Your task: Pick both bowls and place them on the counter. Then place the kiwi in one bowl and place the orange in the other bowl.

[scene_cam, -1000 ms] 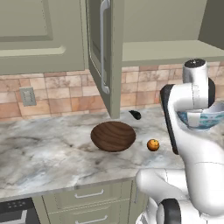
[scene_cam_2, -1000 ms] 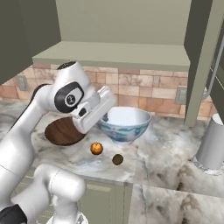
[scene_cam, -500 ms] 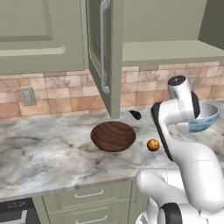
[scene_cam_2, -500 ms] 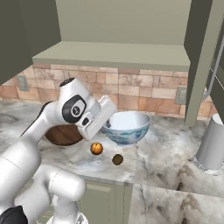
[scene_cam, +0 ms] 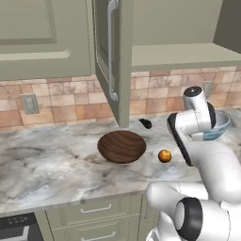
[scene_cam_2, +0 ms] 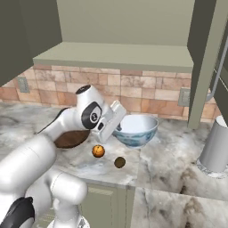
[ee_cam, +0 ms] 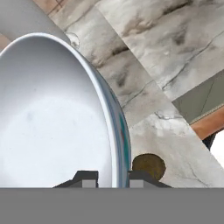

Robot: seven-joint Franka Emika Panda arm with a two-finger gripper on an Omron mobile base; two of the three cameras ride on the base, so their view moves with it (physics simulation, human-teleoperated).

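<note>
my gripper [ee_cam: 112, 178]: pinched on the rim of the white bowl with blue pattern [scene_cam_2: 136, 129], one fingertip inside the wall and one outside, as the hand view showed it.
white bowl: it sat low over the counter [scene_cam: 52, 164], at the right end in the left base view [scene_cam: 217, 126], just past my forearm; whether its foot touched the marble i could not tell. inside it was plain white and held nothing.
wooden bowl [scene_cam: 122, 146]: it stood upright on the counter, below the open cabinet door [scene_cam: 109, 56], well apart from the white bowl. in the right base view [scene_cam_2: 71, 139] my arm covered most of it.
orange [scene_cam: 164, 156]: it lay on the marble between the two bowls, nearer the front edge, touching neither. the right base view [scene_cam_2: 98, 151] put it just below my hand.
kiwi [scene_cam_2: 119, 162]: it lay on the counter just beside the orange, close to the front edge, under the near side of the white bowl. in the hand view [ee_cam: 148, 166] it lay right by my outer fingertip.
small black thing [scene_cam: 145, 124]: it lay near the backsplash, behind the wooden bowl.
grey canister [scene_cam_2: 215, 150]: it stood upright on the counter at the far right.
writing: i could read no brand, label or lettering anywhere; the bowl's outer pattern was too blurred to make out.
</note>
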